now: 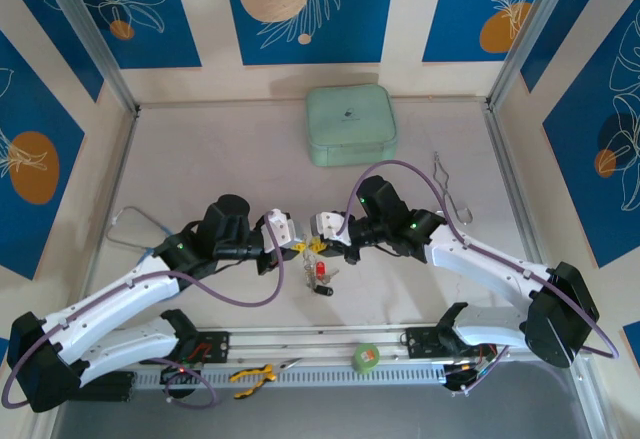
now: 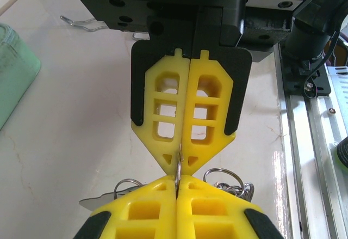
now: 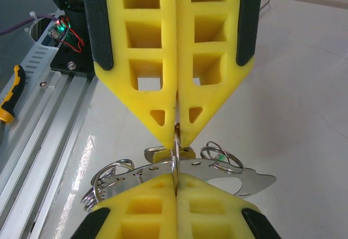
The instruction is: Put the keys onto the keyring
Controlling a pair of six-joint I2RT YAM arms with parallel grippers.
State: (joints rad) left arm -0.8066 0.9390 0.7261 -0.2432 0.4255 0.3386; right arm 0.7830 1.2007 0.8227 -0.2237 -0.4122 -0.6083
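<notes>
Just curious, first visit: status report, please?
Left gripper and right gripper both shut, tip to tip, pinching thin silvery metal ring. Small metal keys bunched beneath. Nothing blocking.

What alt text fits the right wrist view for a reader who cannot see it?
Two yellow hands meet tip to tip, the right hand from below and the left hand from above, both shut on a thin metal ring seen edge-on. Behind it is a flat silvery metal piece carrying small split rings, over the pale table.

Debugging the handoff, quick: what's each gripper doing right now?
Left gripper: jaws shut on a thin metal ring.
Right gripper: jaws shut on the same ring, tip to tip with the left.
</notes>
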